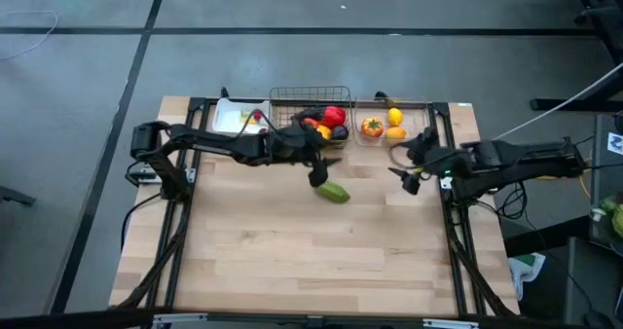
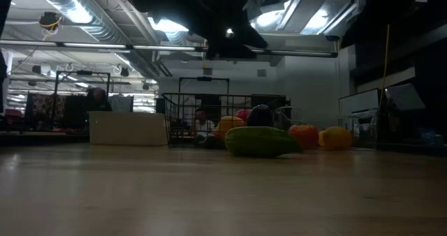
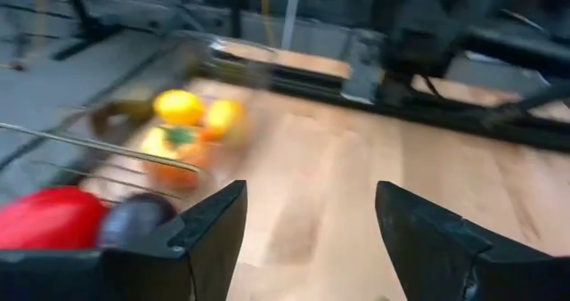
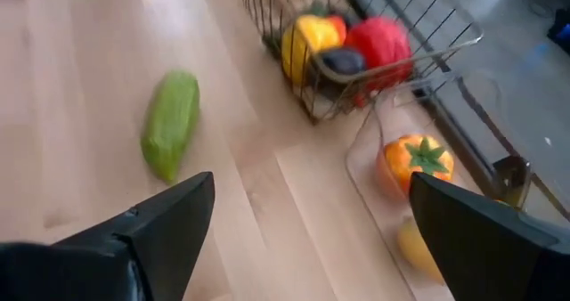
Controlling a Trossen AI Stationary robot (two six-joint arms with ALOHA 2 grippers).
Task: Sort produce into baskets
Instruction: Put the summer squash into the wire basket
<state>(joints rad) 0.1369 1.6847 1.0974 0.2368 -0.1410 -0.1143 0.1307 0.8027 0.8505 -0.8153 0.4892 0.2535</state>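
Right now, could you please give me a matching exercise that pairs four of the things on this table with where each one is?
Things:
1. cucumber
2. red pepper
3. lemon
4. left gripper

Places:
A. in the wire basket
B. in the clear bin
C. lying on the bare table, in front of the baskets
D. just in front of the wire basket, above the cucumber, fingers apart and empty

Pairs: 1-C, 2-A, 3-B, 4-D
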